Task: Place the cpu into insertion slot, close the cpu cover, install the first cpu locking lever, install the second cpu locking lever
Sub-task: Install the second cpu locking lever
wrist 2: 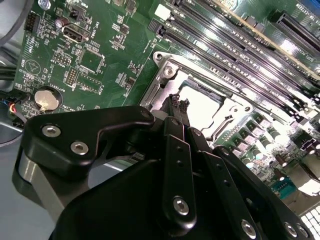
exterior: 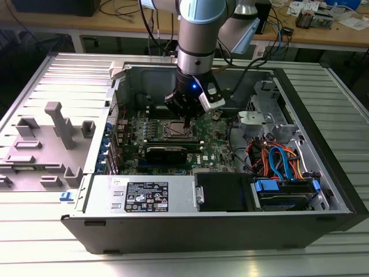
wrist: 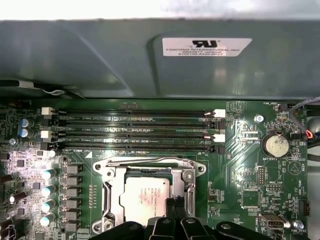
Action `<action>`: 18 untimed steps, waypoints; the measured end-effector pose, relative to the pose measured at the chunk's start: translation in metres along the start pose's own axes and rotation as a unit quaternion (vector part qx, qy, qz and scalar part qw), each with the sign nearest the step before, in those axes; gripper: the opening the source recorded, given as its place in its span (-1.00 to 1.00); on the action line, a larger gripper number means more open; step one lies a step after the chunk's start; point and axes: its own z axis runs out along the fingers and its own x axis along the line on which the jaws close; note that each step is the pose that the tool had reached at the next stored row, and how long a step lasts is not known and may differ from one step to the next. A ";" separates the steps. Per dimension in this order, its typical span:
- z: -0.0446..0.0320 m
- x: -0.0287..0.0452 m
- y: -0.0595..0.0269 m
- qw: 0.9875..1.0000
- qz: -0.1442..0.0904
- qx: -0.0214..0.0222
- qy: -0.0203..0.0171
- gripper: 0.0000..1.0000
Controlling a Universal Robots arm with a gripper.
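The cpu [wrist: 144,197] sits flat in the insertion slot [wrist: 116,200] on the green motherboard [wrist: 240,165], its silvery top showing through the window of the cpu cover [wrist: 145,167], which lies down over it. In the second wrist view the same chip [wrist 2: 202,107] shines just past the black fingertips [wrist 2: 179,106], which are pinched together with nothing between them, right at the socket's edge. From where I stand the gripper [exterior: 187,122] points straight down into the open computer case [exterior: 311,115], the arm [exterior: 199,34] upright above it, wrist vertical over the middle of the board. The memory slots [wrist: 135,132] run just beyond the socket. A grey plastic fixture [exterior: 55,130] lies outside the case, on the exterior view's left.
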 end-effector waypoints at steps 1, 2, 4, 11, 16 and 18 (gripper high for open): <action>-0.0008 0.0000 -0.0001 1.000 0.000 0.000 0.000 -0.79; -0.0014 0.0000 -0.0004 1.000 0.000 0.000 0.000 -0.79; -0.0021 0.0000 -0.0019 1.000 0.000 0.000 0.000 -0.79; -0.0037 0.0002 -0.0092 1.000 0.000 0.001 0.000 -0.79; -0.0080 0.0003 -0.0125 1.000 0.000 0.001 0.000 -0.79; -0.0081 0.0004 -0.0145 1.000 0.000 0.001 0.000 -0.79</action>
